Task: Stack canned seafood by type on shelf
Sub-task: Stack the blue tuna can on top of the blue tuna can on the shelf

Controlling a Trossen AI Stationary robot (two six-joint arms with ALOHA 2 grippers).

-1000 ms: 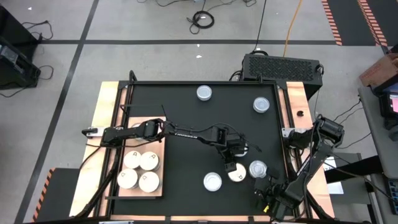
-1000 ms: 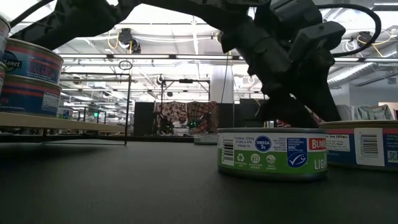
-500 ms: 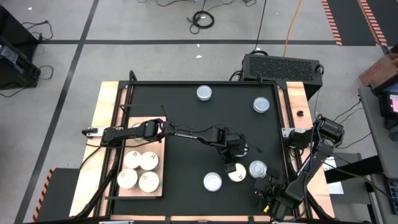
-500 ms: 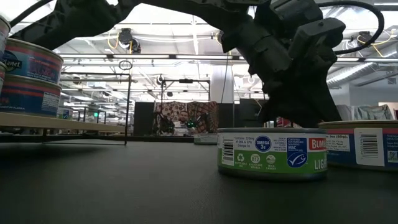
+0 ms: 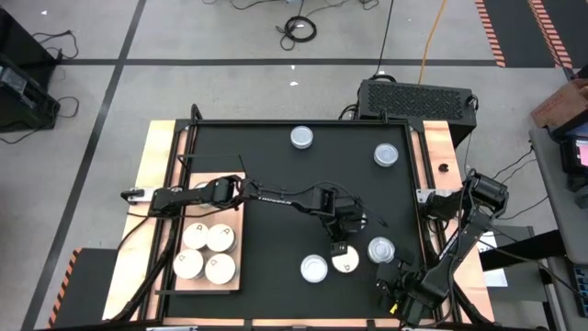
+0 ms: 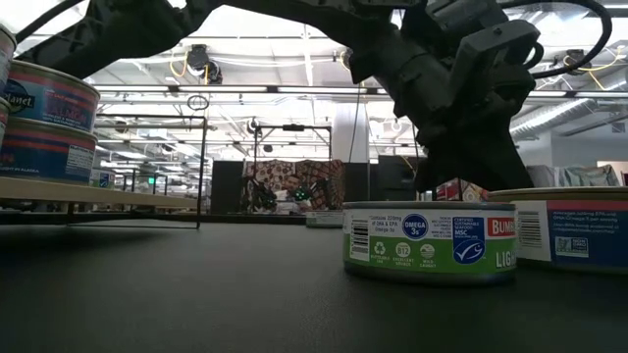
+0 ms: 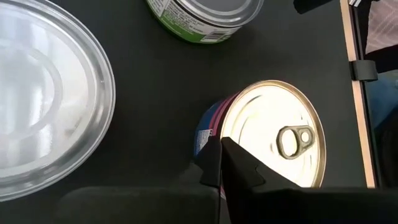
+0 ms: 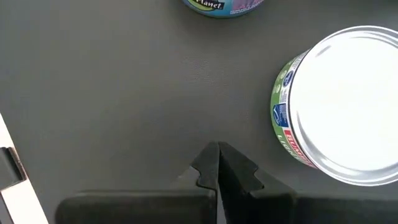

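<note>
A cream-topped can with a pull tab stands upright on the black mat near its near edge. My left gripper is shut just beyond the can's far side, and the can is not between the fingers. Silver-topped cans stand on either side of it, and two more are farther back. The shelf at the left carries several cream-topped cans. My right gripper is shut at the near right, with nothing in it. My left gripper comes from above, pointing down. Its shut fingertips meet the cream-topped can's side wall just below the rim, on the can's far side. The can stands upright on the mat.
A green-labelled can stands close to the near edge, and another is beside my right gripper. The left arm reaches across the shelf's far end. Bare mat lies in the middle and at the far left.
My left gripper has shut without taking hold of the cream-topped can. The can has slid a little toward the table's near edge, staying upright. My right gripper has kept still.
</note>
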